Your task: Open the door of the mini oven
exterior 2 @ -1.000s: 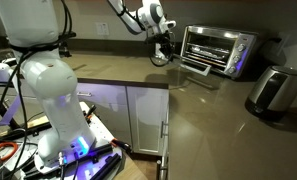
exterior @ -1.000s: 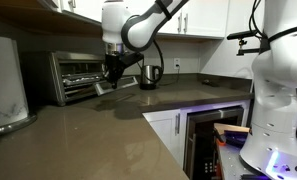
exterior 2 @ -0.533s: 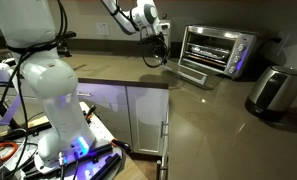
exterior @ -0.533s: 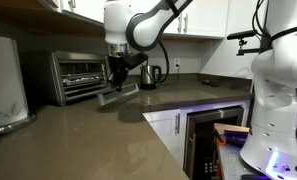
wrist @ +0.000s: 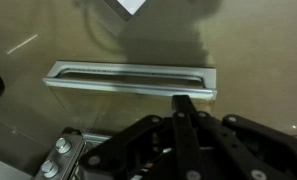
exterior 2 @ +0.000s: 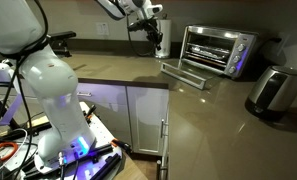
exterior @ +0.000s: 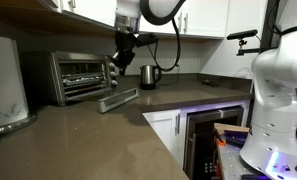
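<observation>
The silver mini oven (exterior: 73,75) stands at the back of the counter; it also shows in an exterior view (exterior 2: 220,48). Its glass-fronted door (exterior: 118,99) hangs folded down flat onto the counter in both exterior views (exterior 2: 184,74), and the rack inside is exposed. In the wrist view the door's handle bar (wrist: 128,78) lies below me. My gripper (exterior: 117,66) hovers above the door's free edge, apart from it (exterior 2: 151,33). Its fingers (wrist: 182,103) are pressed together and hold nothing.
A small steel kettle (exterior: 149,76) stands beside the oven. A white appliance (exterior: 4,85) sits at the counter's near end, and a steel toaster (exterior 2: 273,92) in an exterior view. A white robot (exterior: 278,90) stands off the counter. A dark built-in appliance (exterior: 210,140) sits below.
My gripper has risen away from the door. The door has dropped from partly open to lying flat on the counter.
</observation>
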### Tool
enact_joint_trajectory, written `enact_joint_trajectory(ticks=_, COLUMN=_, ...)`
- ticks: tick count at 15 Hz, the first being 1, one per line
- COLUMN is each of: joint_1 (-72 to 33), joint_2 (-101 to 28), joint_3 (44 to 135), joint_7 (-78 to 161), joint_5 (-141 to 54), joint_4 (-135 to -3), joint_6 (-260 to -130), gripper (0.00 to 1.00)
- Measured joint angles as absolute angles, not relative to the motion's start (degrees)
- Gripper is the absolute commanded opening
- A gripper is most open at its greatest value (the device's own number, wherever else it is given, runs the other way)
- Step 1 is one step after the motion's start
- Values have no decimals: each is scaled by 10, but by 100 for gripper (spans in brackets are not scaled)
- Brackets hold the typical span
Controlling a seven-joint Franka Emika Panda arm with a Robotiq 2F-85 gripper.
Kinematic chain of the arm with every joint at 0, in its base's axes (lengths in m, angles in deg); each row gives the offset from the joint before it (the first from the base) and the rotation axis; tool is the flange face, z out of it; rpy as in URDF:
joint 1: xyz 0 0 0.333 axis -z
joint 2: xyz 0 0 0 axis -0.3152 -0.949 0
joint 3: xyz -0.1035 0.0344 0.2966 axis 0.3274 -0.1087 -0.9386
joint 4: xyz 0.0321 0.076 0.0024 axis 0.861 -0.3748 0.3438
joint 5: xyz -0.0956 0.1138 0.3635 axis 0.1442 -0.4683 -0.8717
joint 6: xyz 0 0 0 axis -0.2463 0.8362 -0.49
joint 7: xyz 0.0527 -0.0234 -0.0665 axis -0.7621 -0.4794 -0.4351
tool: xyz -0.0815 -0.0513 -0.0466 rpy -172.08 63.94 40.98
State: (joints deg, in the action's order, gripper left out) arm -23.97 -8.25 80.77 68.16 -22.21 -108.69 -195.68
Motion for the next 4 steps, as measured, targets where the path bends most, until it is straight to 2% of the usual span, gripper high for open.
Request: enact_joint_trajectory(ticks=4, joint_1=-240, joint_2=-35, joint_3=800, joint_7=679, joint_5=-288, joint_4=-1101, joint_6=-1990, gripper=0)
